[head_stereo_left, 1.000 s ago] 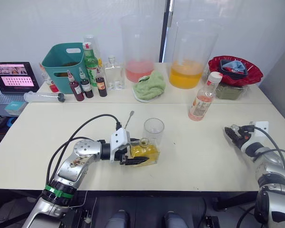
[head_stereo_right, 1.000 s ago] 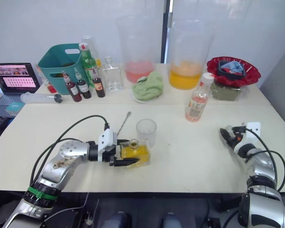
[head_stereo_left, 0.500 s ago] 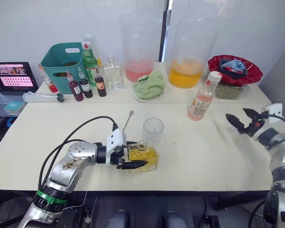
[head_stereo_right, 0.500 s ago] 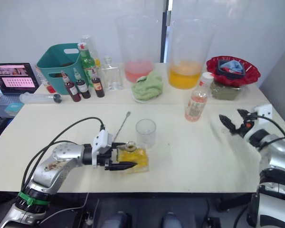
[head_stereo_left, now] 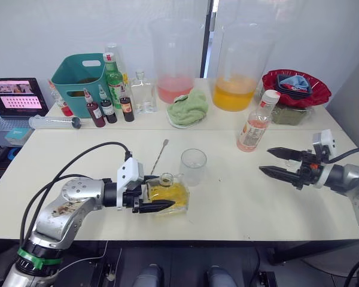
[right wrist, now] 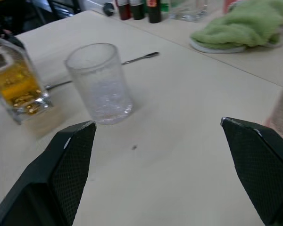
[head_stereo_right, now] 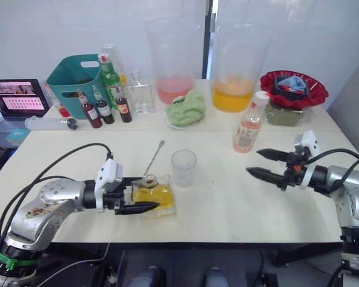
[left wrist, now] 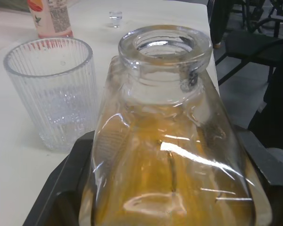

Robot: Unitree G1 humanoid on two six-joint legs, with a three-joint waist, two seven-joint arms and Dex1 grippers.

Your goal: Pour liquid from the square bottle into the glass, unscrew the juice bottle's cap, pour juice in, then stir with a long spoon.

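You have a cream table (head_stereo_left: 227, 203) with broad bare room between the glass and your right arm, and along the near edge. Two big jugs (head_stereo_left: 242, 66) and a teal basket (head_stereo_left: 78, 81) crowd the far edge. Your left gripper (head_stereo_left: 148, 196) is clamped on the square bottle (head_stereo_left: 167, 194), held unstoppered a little above the table, just beside the glass (head_stereo_left: 193, 167). The juice bottle (head_stereo_left: 256, 122) stands capped further right. Your right gripper (head_stereo_left: 275, 161) hangs with fingers spread wide, holding nothing. The long spoon (head_stereo_left: 160, 156) lies behind the square bottle. Your left wrist view adds a small clear stopper (left wrist: 115, 18) beyond the glass.
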